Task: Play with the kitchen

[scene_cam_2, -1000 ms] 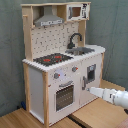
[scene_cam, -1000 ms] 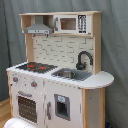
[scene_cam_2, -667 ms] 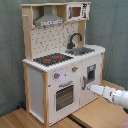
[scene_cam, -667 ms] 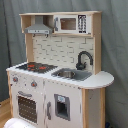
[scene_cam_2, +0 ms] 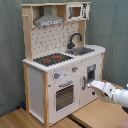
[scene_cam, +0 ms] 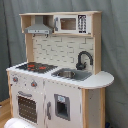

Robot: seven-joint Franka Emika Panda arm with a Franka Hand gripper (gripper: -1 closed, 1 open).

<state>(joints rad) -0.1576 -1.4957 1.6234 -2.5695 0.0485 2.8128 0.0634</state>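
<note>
The kitchen (scene_cam: 55,75) (scene_cam_2: 60,65) stands upright in both exterior views, made of pale wood and white panels. It has a black-red stovetop (scene_cam: 35,66) (scene_cam_2: 52,59), a grey sink (scene_cam: 70,74) (scene_cam_2: 82,50) with a black faucet (scene_cam: 82,59) (scene_cam_2: 74,39), a tile-patterned back, a grey hood (scene_cam_2: 48,21) and an oven door (scene_cam_2: 64,96). In the second exterior view my gripper (scene_cam_2: 92,85) reaches in from the right, right at the white cupboard door (scene_cam_2: 90,80) under the sink. A white shape (scene_cam: 20,123) at the bottom of the first exterior view may be my arm.
A toy microwave (scene_cam: 75,23) sits on the top shelf. A grey curtain (scene_cam_2: 10,50) hangs behind the kitchen. The kitchen stands on a wooden surface (scene_cam_2: 90,117). A rounded counter end (scene_cam: 100,79) sticks out beside the sink.
In the second exterior view my arm has turned a little, still close to the cupboard door. The kitchen itself has not moved.
</note>
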